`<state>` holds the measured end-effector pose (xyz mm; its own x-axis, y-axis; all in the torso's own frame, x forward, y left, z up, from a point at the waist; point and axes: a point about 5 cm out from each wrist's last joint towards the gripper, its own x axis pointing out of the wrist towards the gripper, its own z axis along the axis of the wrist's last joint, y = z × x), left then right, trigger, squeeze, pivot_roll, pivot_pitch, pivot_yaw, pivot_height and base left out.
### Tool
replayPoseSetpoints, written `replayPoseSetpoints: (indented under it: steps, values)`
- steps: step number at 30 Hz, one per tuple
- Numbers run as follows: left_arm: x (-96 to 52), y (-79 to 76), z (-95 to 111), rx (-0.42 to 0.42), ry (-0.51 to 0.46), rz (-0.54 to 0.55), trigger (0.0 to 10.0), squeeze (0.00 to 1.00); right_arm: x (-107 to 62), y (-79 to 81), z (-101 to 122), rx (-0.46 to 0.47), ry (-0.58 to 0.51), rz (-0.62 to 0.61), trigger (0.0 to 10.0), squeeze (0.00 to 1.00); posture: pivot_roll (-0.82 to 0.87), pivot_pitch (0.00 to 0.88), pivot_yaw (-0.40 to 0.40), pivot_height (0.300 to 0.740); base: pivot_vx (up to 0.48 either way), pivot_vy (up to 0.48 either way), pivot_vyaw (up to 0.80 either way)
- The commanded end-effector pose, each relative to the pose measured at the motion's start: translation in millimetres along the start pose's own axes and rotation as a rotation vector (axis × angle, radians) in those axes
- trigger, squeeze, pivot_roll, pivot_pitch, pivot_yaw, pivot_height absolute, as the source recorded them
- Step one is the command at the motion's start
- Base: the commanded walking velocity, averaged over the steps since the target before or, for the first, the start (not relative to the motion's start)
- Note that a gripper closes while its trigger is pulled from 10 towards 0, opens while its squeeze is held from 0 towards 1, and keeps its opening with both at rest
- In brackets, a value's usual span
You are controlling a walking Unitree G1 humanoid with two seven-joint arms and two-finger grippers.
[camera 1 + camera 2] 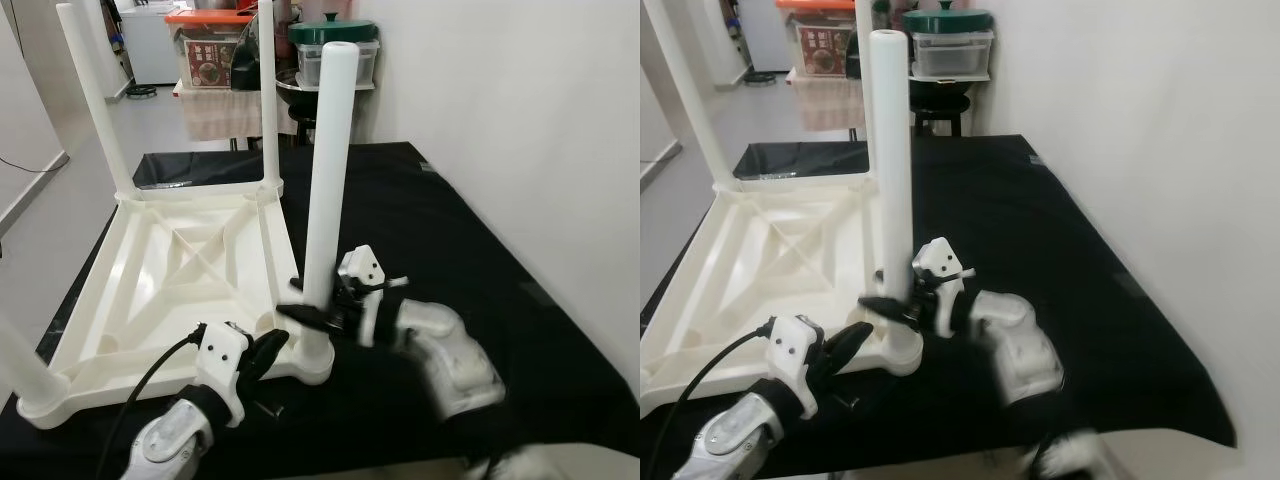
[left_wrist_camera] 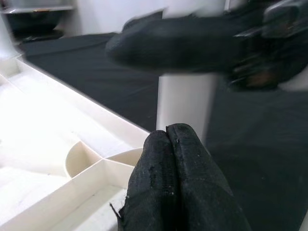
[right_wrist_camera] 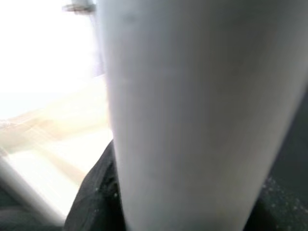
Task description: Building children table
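Observation:
A white plastic children's table top point(image 1: 170, 270) lies upside down on a black cloth. Two white legs stand in its far corners point(image 1: 90, 100), point(image 1: 268, 95), and another rises at the near left point(image 1: 15, 365). A fourth white leg point(image 1: 325, 180) stands upright in the near right corner socket point(image 1: 305, 362). My right gripper point(image 1: 318, 312) is shut on this leg low down, its fingers on both sides of it. My left gripper point(image 1: 272, 350) rests shut by the corner socket, holding nothing; its fingertips point(image 2: 175, 159) press together in the left wrist view.
The black cloth point(image 1: 470, 260) covers the work surface, with its right edge close to a white wall. Behind stand a dark stool point(image 1: 300, 105), clear storage boxes with a green lid point(image 1: 335, 45) and an orange-lidded bin point(image 1: 205, 45). A small dark piece point(image 1: 268, 408) lies near the front edge.

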<state>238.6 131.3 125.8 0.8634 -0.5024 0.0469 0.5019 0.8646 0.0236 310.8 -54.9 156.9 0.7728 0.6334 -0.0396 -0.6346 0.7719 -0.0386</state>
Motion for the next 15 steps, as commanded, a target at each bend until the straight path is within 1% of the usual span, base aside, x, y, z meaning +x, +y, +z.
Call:
replayPoseSetpoints:
  steps: [1,2,3,4,5,7,8,11,12,13,14,15]
  values:
    - [-1.4,3.3,-2,-0.006,0.012,0.004,10.0,0.0,-1.7,-3.6,-10,-0.038,0.085,-0.153,0.0,0.0,-0.02,0.0,-0.005,0.74,0.0,0.0,0.0]
    - [-1.0,3.9,-2,-0.008,0.012,0.005,10.0,0.0,-0.5,-6.7,-13,-0.001,0.1,-0.138,0.0,0.0,-0.02,0.0,-0.005,0.74,0.0,0.0,0.0]
    - [-0.8,4.3,-2,-0.008,0.011,0.006,10.0,0.0,-0.7,-11.1,-15,0.05,0.108,-0.153,0.0,0.0,-0.02,0.0,-0.005,0.74,0.0,0.0,0.0]
    - [0.0,4.3,-2,-0.006,0.013,-0.001,10.0,0.0,0.7,-11.2,-16,0.051,0.111,-0.152,0.0,0.0,0.01,0.0,-0.029,0.74,0.0,0.0,0.0]
    - [0.0,4.3,-2,-0.006,0.013,-0.001,10.0,0.0,0.7,-11.2,-16,0.051,0.111,-0.152,0.0,0.0,0.01,0.0,-0.029,0.74,0.0,0.0,0.0]
    - [1.1,3.6,-2,-0.001,0.013,0.0,10.0,0.0,1.8,-6.7,-15,0.014,0.111,-0.126,0.0,0.0,0.01,0.0,-0.024,0.74,0.0,0.0,0.0]
    - [1.3,3.3,-2,0.0,0.012,0.004,10.0,0.0,1.5,-4.3,-14,0.009,0.119,-0.129,0.0,0.0,0.01,0.0,-0.029,0.74,0.0,0.0,0.0]
    - [1.3,3.3,-2,0.0,0.012,0.004,10.0,0.0,1.5,-4.3,-14,0.009,0.119,-0.129,0.0,0.0,0.01,0.0,-0.029,0.74,0.0,0.0,0.0]
    - [1.3,3.1,-2,0.0,0.011,0.009,10.0,0.0,0.5,-4.2,-15,0.025,0.129,-0.146,3.1,0.0,0.01,0.0,-0.028,0.74,0.0,0.0,0.0]
    - [1.3,3.1,-2,0.0,0.011,0.009,10.0,0.0,0.5,-4.2,-15,0.025,0.129,-0.146,3.1,0.0,0.01,0.0,-0.028,0.74,0.0,0.0,0.0]
    - [1.5,2.2,-2,-0.001,0.012,0.008,10.0,0.0,1.5,-0.3,-12,0.069,0.115,-0.087,10.0,1.0,0.01,0.0,-0.03,0.74,0.0,0.0,0.0]
    - [1.5,2.2,-2,-0.001,0.012,0.008,10.0,0.0,1.5,-0.3,-12,0.069,0.115,-0.087,10.0,1.0,0.01,0.0,-0.03,0.74,0.0,0.0,0.0]
